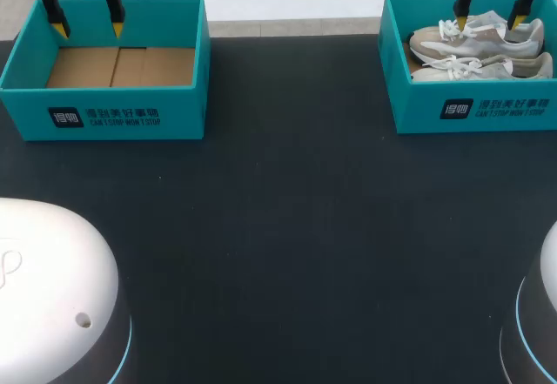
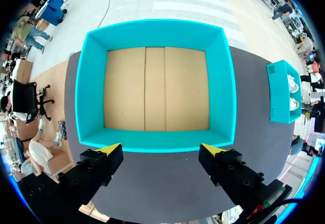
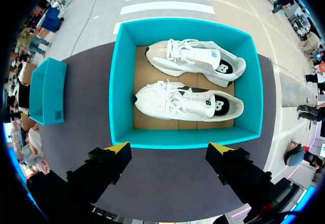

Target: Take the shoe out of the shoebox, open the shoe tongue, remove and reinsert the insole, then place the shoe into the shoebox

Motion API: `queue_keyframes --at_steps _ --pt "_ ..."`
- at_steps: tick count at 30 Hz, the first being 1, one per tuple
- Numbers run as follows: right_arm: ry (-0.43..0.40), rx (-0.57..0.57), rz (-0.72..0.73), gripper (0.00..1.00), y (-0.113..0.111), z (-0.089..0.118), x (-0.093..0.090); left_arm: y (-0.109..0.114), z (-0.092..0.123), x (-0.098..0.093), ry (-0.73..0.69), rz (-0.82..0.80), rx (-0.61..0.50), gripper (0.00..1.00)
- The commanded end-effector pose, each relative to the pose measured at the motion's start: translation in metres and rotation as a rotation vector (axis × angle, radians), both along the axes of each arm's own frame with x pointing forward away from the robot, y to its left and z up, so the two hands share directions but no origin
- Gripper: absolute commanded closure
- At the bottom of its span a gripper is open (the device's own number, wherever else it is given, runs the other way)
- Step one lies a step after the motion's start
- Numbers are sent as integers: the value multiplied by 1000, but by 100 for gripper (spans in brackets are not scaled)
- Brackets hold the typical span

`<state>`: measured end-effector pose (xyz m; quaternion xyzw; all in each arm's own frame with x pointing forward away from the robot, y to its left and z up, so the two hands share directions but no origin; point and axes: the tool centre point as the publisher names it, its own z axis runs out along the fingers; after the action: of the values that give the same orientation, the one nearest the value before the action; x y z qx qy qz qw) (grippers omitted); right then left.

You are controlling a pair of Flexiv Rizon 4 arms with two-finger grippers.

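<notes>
Two pale grey-white laced shoes [image 1: 474, 40] [image 3: 195, 59] lie side by side in the teal shoebox [image 1: 418, 110] [image 3: 122, 97] at the table's far right. My right gripper [image 1: 491, 14] [image 3: 170, 150] hangs open above that box, nothing between its fingers. At the far left stands a second teal shoebox [image 1: 104, 118] [image 2: 91, 82], empty, with a bare cardboard floor. Above its back half my left gripper [image 1: 87, 20] [image 2: 160, 150] is open and holds nothing.
The black table [image 1: 287, 245] stretches between and in front of the two boxes. In each wrist view the other box shows small off to the side: the shoe-filled box [image 2: 282, 94] and the empty box [image 3: 45, 92].
</notes>
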<state>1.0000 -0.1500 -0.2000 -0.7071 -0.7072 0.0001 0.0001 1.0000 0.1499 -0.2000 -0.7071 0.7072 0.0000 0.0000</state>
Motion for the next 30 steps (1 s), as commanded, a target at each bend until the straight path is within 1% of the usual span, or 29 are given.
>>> queue_keyframes --at_steps 1,20,22,24,25,27,29,30 --pt "0 0 0 0 0 0 0 0 0 0 0 0 0 0" --pt "0 0 0 0 0 0 0 0 0 0 0 0 0 0" --pt "-10 3 -44 0 -11 -5 9 0 0 0 0 0 0 0" --pt "-38 16 -94 0 -24 -5 18 0 0 0 0 0 0 0" --pt "-41 24 -95 0 -29 -4 22 0 0 0 0 0 0 0" --pt "-67 33 -118 0 -41 -4 29 0 0 0 0 0 0 0" --pt "-101 43 -111 0 -51 -5 35 0 0 0 0 0 0 0" --pt "-115 30 -114 0 -56 -7 38 0 0 0 0 0 0 0"
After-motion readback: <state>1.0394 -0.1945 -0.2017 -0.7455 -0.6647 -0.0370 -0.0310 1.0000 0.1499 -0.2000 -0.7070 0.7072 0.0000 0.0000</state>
